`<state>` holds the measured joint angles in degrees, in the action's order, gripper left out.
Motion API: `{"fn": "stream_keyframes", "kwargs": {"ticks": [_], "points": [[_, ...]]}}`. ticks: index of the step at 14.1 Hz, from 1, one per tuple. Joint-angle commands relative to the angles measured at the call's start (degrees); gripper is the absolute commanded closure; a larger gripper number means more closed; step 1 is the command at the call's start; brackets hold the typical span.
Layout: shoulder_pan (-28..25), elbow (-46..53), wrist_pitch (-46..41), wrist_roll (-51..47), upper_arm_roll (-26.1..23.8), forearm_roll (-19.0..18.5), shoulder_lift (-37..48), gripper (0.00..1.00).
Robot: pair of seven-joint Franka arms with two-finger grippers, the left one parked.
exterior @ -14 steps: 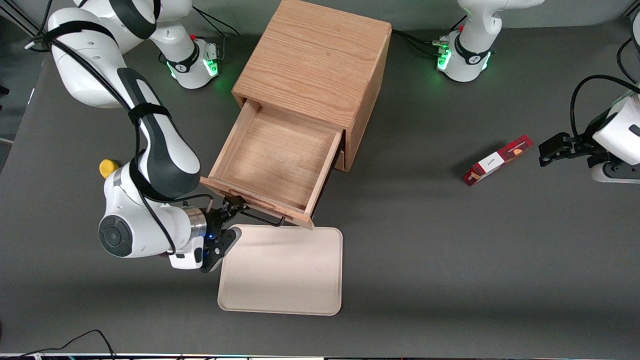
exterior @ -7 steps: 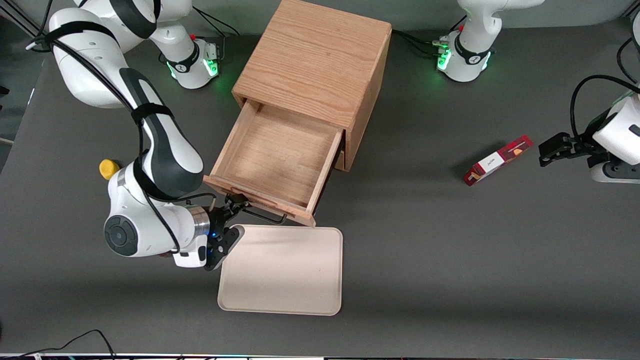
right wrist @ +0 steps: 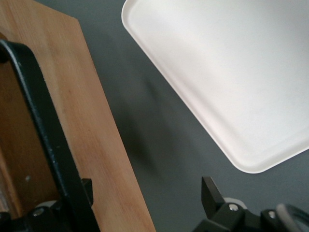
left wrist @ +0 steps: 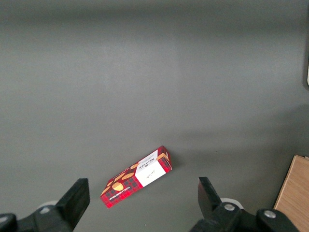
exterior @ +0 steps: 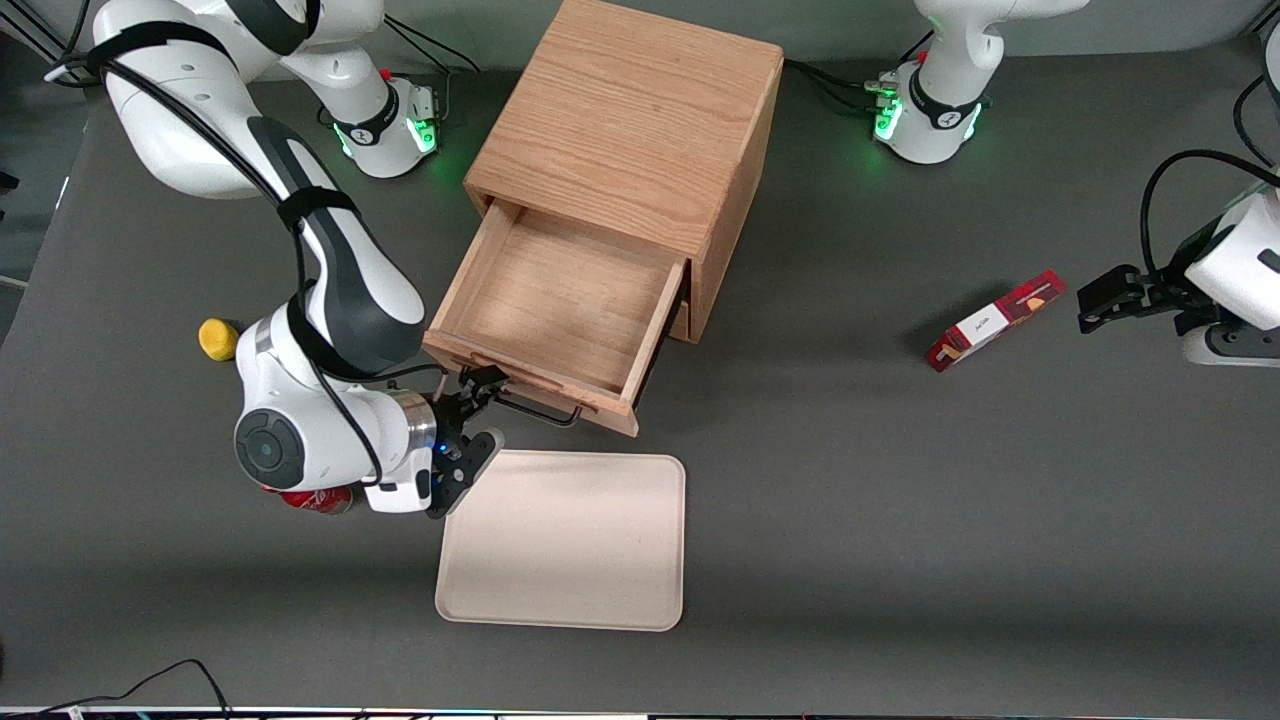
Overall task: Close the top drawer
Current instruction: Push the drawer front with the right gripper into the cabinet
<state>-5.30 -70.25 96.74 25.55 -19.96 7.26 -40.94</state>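
Top drawer point(exterior: 555, 300): stood partly out of the wooden cabinet point(exterior: 625, 120), empty | gripper point(exterior: 478, 412): fingers apart, one against the black wire handle point(exterior: 540, 412), at the drawer front above the tray point(exterior: 565, 540) | handling: you likely had a light, stiff box that slides; push flat on the front, not the thin wire.

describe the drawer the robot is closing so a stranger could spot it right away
Find the oak cabinet standing mid-table. The top drawer juts out of its front toward the front camera, an empty shallow wooden box. The gripper is at its thin black wire handle, fingers open, just above a pale tray; nothing else on the table stands open.
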Motion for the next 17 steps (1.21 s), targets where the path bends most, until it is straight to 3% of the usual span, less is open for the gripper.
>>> {"fn": "stream_keyframes", "kwargs": {"ticks": [1,17], "points": [[-0.94,-6.38,2.57,0.20,0.36,1.35,4.02,0.00],[-1.03,-19.30,9.60,-8.32,-7.02,1.44,10.26,0.00]]}}
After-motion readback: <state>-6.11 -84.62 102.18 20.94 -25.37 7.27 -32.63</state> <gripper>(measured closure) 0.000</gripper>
